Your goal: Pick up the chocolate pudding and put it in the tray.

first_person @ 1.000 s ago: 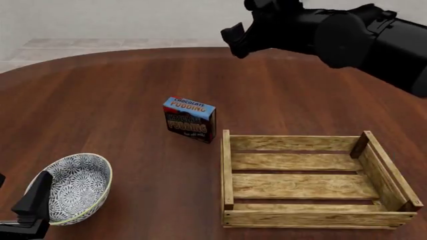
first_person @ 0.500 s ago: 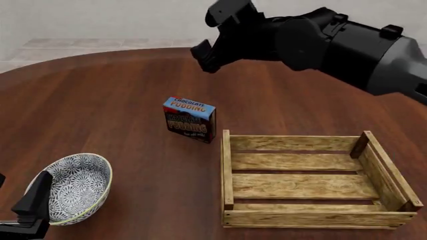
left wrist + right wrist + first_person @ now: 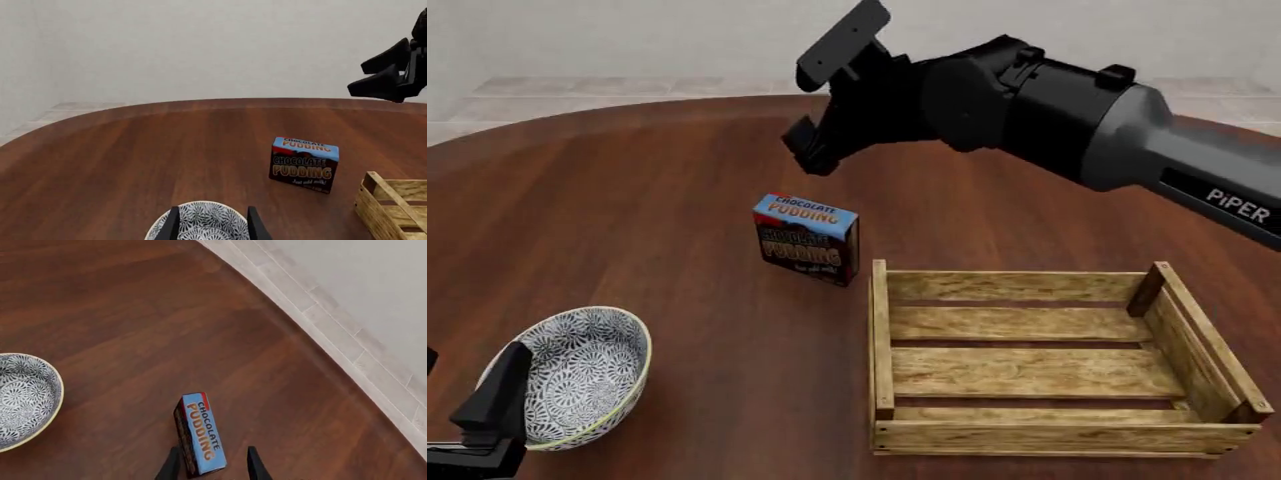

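While the chocolate pudding [image 3: 806, 239] stands beside the tray [image 3: 882, 345], right gripper [image 3: 814, 140] above it, fingers released.

Chocolate pudding [image 3: 806, 240]: blue top, dark brown front. Tray [image 3: 1054, 437]: light wood. Bowl [image 3: 581, 375]: white-and-dark patterned. Table [image 3: 627, 200]: reddish-brown.

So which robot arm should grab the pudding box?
The right one. The right gripper hangs open just above the chocolate pudding, beside the tray. The left gripper sits low by the bowl, farther off.
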